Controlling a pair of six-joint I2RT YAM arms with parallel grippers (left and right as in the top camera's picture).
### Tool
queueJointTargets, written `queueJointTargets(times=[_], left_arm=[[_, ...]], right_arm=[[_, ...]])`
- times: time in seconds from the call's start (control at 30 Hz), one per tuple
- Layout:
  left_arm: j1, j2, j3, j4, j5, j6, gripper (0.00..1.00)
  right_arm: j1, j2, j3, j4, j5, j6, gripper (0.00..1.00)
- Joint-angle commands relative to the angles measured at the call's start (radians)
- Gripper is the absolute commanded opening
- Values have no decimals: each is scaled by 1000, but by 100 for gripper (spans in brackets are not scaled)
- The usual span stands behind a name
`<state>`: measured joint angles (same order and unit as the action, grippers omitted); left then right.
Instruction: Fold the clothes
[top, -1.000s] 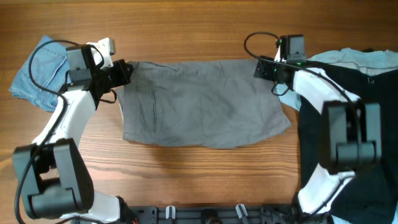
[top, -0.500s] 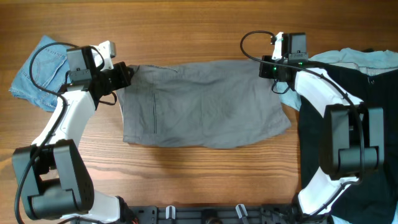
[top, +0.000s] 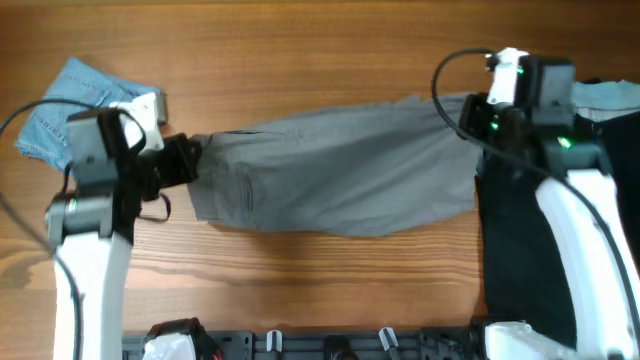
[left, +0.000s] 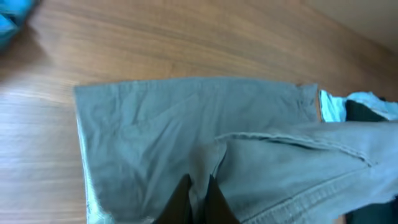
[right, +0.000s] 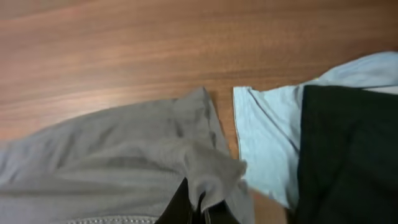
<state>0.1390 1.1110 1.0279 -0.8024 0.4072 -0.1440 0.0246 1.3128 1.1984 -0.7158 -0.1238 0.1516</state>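
The clothes, a pair of grey-taupe shorts (top: 340, 180), lie stretched across the middle of the table, their far edge raised off the wood. At the left end my left gripper (top: 195, 160) is shut on a fold of the grey cloth (left: 186, 137), which is pinched between its dark fingers (left: 179, 202). My right gripper (top: 465, 112) holds the far right corner. In the right wrist view that gripper (right: 200, 206) is shut on a bunched grey corner (right: 211, 165), and the shorts (right: 106, 155) hang away to the left.
Light-blue denim shorts (top: 70, 100) lie at the far left behind my left arm. A black garment (top: 520, 250) covers the table's right side, with a pale blue shirt (top: 605, 95) at its far end, close beside the held corner (right: 273, 137).
My right gripper has shut on the shorts' far right corner. Both arms have risen, lifting the far edge and drawing it toward the front; the cloth now looks narrower.
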Motion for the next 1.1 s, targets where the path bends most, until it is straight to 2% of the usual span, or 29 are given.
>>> queueJointTargets(times=[0.0, 0.07, 0.17, 0.2, 0.27, 0.33, 0.37, 0.4, 0.43, 0.47, 0.5, 0.53, 0.67, 0.7, 0.73, 0.77, 0.83, 0.9, 0.93, 0.97, 1.0, 1.03, 1.07], left_arm=[[9, -156, 6, -121, -161, 8, 4], [9, -181, 5, -164, -186, 8, 4], [9, -98, -58, -91, -265, -6, 4], [9, -35, -90, -42, -311, -54, 4], [9, 96, -130, 84, -342, -74, 4], [9, 299, -131, 236, -380, -74, 4], [10, 385, -131, 310, -437, -74, 4], [10, 455, -131, 390, -481, -75, 5], [10, 497, -131, 453, -487, -75, 21], [10, 539, -131, 519, -483, -74, 45], [9, 566, -131, 555, -483, -74, 80], [10, 569, -131, 552, -484, -74, 100], [10, 527, -131, 402, -475, -74, 100], [10, 525, -131, 356, -459, -74, 100], [10, 535, -132, 308, -336, -68, 100], [10, 549, -132, 305, -230, -29, 100], [9, 609, -132, 338, -11, 45, 100], [10, 669, -132, 342, -1, 52, 100], [10, 682, -132, 347, 24, 90, 100], [10, 688, -132, 354, 84, 146, 98], [10, 696, -132, 361, 122, 192, 91], [9, 711, -132, 369, 124, 193, 79], [9, 731, -132, 371, 124, 193, 63]], right_arm=[[-11, -141, 5, -42, 38, -14, 4], [-11, -152, 5, -46, 29, -10, 4], [-11, -37, 4, 16, -32, -10, 4], [-11, 19, 4, 51, -35, -9, 4], [-11, 126, 4, 136, -39, -10, 5], [-11, 287, 4, 325, -124, -19, 6], [-11, 357, 4, 407, -151, -18, 10], [-11, 404, 4, 452, -163, -18, 33], [-11, 442, 4, 481, -162, -18, 73], [-11, 467, 4, 483, -161, -20, 100], [-14, 476, 4, 450, -146, -20, 99], [-14, 474, 4, 412, -132, -21, 100], [-15, 447, 6, 133, -226, -18, 100], [-14, 447, 5, 34, -272, -18, 96], [-15, 449, 3, -72, -251, -13, 88], [-15, 449, 3, -123, -201, 20, 86], [-15, 449, -28, -135, -162, 63, 63], [-15, 449, -53, -126, -172, 57, 48], [-15, 449, -65, -126, -172, 57, 35], [-15, 449, -80, -122, -171, 57, 28], [-15, 449, -98, -106, -171, 60, 29], [-15, 449, -118, -87, -172, 65, 29], [-15, 449, -133, -71, -172, 85, 28]])
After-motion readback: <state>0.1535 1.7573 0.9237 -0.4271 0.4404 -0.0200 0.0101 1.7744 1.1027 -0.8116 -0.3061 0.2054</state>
